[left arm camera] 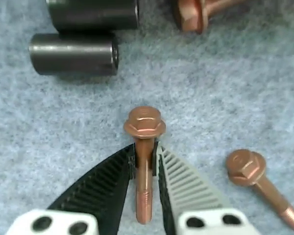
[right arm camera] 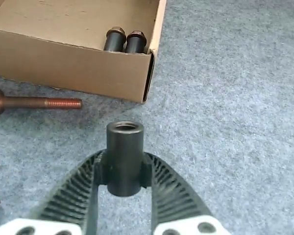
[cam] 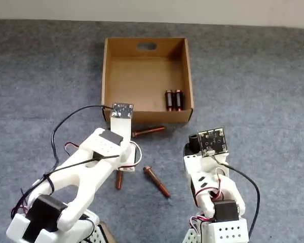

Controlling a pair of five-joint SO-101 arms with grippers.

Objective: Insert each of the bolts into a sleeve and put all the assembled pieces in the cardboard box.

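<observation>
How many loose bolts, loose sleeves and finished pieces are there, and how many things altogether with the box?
Loose bolts: 3, one in the left claw
Loose sleeves: 3, one in the right claw
Finished pieces in the box: 2
Cardboard box: 1
Total: 9

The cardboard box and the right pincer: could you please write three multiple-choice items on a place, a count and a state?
1. Where in the cardboard box do the assembled pieces lie? A) near right corner B) far left corner C) centre
2. How many are there? A) one B) two C) four
3. The right pincer is: A) open B) shut on a bolt C) shut on an upright sleeve
Answers: 1 A, they lie by the near wall at its right end; 2 B, two lie side by side; 3 C, the dark sleeve stands clamped in it.
</observation>
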